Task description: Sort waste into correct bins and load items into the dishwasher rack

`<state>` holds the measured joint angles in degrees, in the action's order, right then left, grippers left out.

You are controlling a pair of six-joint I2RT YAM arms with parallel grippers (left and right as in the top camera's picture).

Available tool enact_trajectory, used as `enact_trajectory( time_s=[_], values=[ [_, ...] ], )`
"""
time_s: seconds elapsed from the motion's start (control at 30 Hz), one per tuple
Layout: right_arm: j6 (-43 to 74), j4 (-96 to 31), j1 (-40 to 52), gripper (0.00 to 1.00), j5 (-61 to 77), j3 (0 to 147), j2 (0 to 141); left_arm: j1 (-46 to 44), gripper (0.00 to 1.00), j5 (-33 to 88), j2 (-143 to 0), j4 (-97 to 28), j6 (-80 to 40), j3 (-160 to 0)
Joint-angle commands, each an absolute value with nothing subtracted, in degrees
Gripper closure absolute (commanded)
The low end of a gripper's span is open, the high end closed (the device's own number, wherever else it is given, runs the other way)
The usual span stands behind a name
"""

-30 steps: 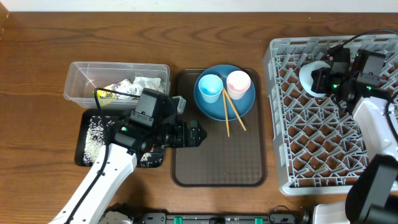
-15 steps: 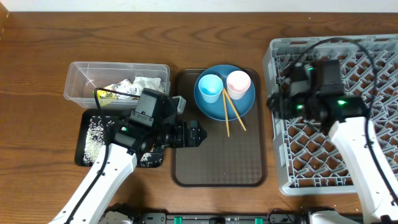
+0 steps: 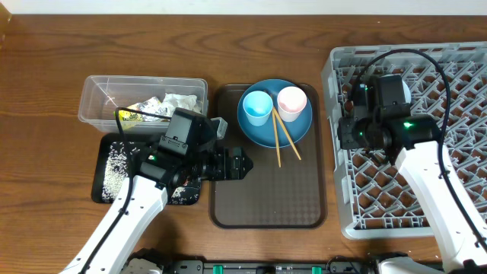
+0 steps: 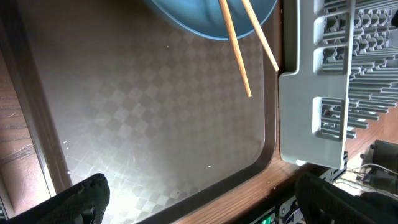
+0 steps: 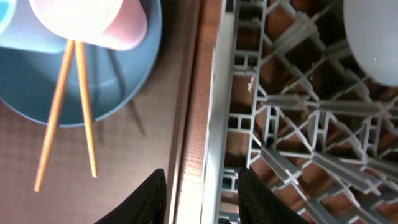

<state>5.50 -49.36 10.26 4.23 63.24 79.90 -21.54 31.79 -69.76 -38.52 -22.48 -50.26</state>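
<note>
Overhead, far left: clear tub [image 3: 91, 106] holding crumpled white paper [image 3: 181, 101] and the yellow-green wrapper [image 3: 137, 114]. Just in front of it, black tray [image 3: 100, 192] scattered with rice grains [image 3: 114, 164]. No carrot to be made out. Waste sorting judged done, or nearly so.

Next along: left pincer [image 3: 237, 164] hanging over the near-left part of the brown serving tray [image 3: 266, 198], spread fully wide, gripping nothing. Same from the left wrist, with only bare tray floor between the fingertips [image 4: 81, 199].

Middle: blue plate [image 3: 300, 128] at the far end of that tray, carrying light blue cup [image 3: 257, 106] and pale pink cup [image 3: 291, 100] side by side, mouths up. Two chopsticks [image 3: 277, 148] slanting off the plate's near edge onto the tray.

Right: right pincer [image 3: 344, 135] poised above the left rim of the dishwasher rack [image 3: 456, 68], fingers partly parted, empty. From the right wrist, only rack rim and tray edge between the fingers [image 5: 152, 199]. White bowl [image 5: 373, 37] sitting inside the rack near its far-left corner, mostly hidden overhead by the arm.

Step in hand, as a judgement: loading the rack, bowl in, plate, cups and chopsticks not yet. Next move probably calls for crossing to the plate, parting wider to straddle a cup wall, most likely the nearer pink one, and lifting straight up without nudging the chopsticks.
</note>
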Motion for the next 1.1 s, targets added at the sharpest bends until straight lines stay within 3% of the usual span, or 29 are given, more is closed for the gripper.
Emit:
enact_trajectory(
  time_s=[0.0, 0.37, 0.57, 1.07],
  values=[
    [6.15, -50.46, 10.63, 0.64, 3.22, 62.74, 81.95, -21.34, 0.02, 32.38, -69.97, -38.5, -22.15, -50.35],
    [6.17, -50.65, 10.63, 0.81, 3.22, 62.65, 89.32, -21.34, 0.02, 32.38, -69.97, -38.5, -22.15, -50.35],
    [6.17, -49.98, 10.41, 0.99, 2.57, 62.65, 89.58, -21.34, 0.02, 32.38, -69.97, -38.5, -22.15, -50.35],
    [7.68, -45.76, 10.13, 0.99, -0.69, 62.65, 89.58, -21.34, 0.02, 32.38, -69.97, -38.5, -22.15, -50.35]
  ],
)
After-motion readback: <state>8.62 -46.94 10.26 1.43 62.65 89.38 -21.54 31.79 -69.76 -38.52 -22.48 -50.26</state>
